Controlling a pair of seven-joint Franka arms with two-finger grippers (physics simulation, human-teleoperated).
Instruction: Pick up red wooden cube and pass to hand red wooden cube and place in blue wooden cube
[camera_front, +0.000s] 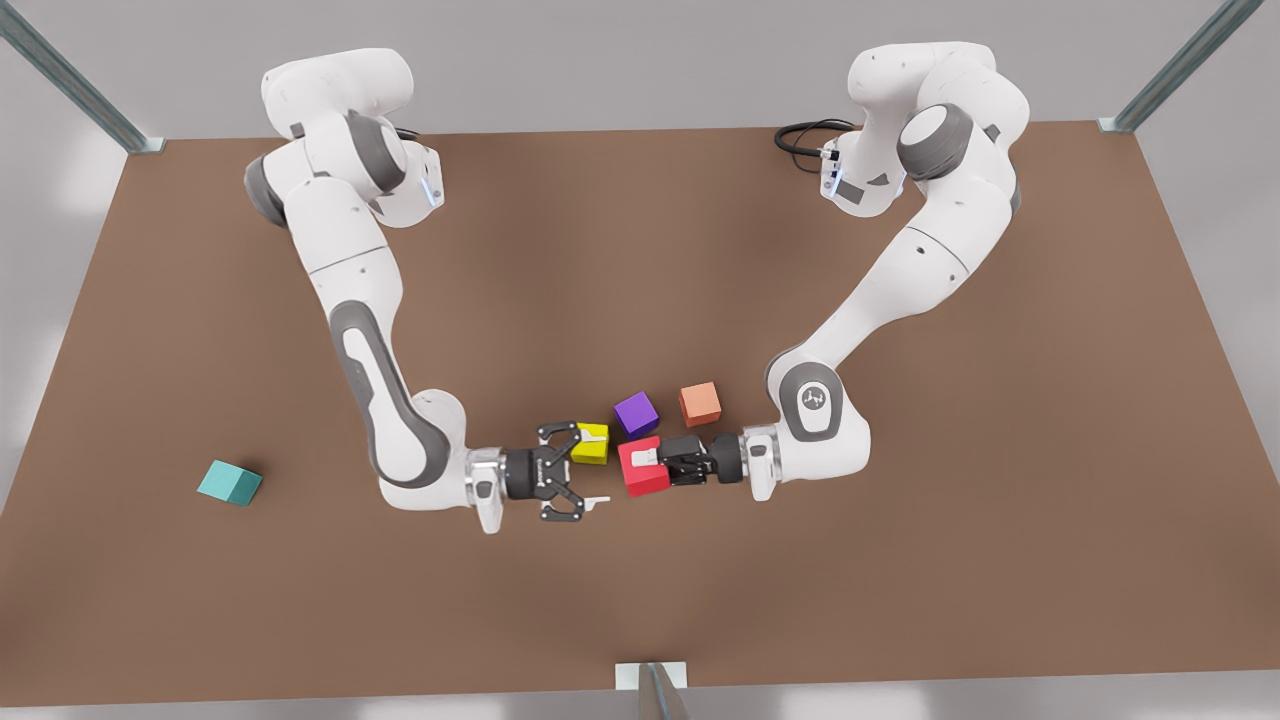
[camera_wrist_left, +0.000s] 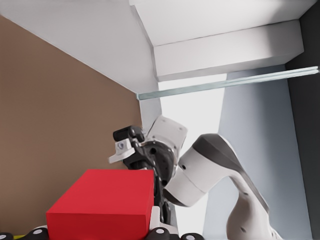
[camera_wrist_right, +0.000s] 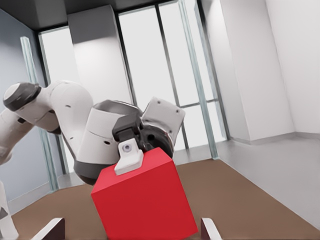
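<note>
The red wooden cube (camera_front: 643, 468) hangs just above the surface (camera_front: 640, 250) at the lower middle of the front view, clamped between the fingers of the left pincer (camera_front: 648, 465), which reaches in level from the frame's right. Directly facing it from the frame's left, the right pincer (camera_front: 597, 467) holds its fingers wide apart, with the cube just beyond their tips and not yet between them, so the handover likely turns on closing that short gap along the line both wrists share. Well apart at lower left lies the blue wooden cube (camera_front: 229, 483), on the right arm's side.
</note>
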